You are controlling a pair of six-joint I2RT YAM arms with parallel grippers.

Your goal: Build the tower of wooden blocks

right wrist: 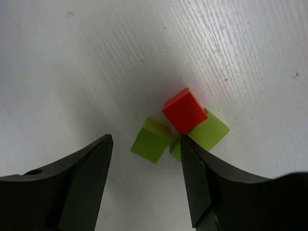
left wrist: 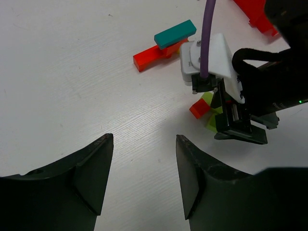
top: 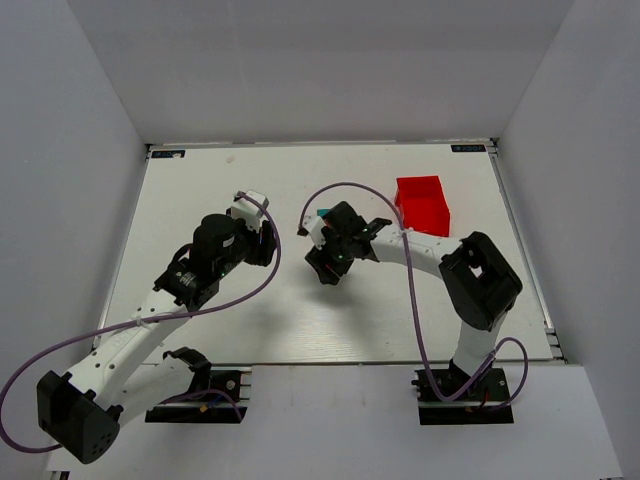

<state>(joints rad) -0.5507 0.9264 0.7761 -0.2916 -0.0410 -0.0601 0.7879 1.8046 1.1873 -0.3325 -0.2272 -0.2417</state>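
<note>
The wood block tower is in loose pieces on the white table. Below my open right gripper (right wrist: 147,138), a red cube (right wrist: 185,109) rests tilted on a lime green cube (right wrist: 211,131), and a second lime cube (right wrist: 151,140) lies beside them; nothing is between the jaws. In the left wrist view a teal bar (left wrist: 175,33) lies across a red bar (left wrist: 149,57) farther off, with the right gripper (left wrist: 238,127) over the red cube (left wrist: 197,109). My left gripper (left wrist: 144,139) is open over bare table. From above, the left gripper (top: 262,235) and the right gripper (top: 328,270) face each other mid-table.
A red plastic bin (top: 422,205) stands at the back right, just beyond the right arm's forearm; its corner (left wrist: 255,12) shows in the left wrist view. Purple cables loop from both arms. White walls enclose the table (top: 200,200).
</note>
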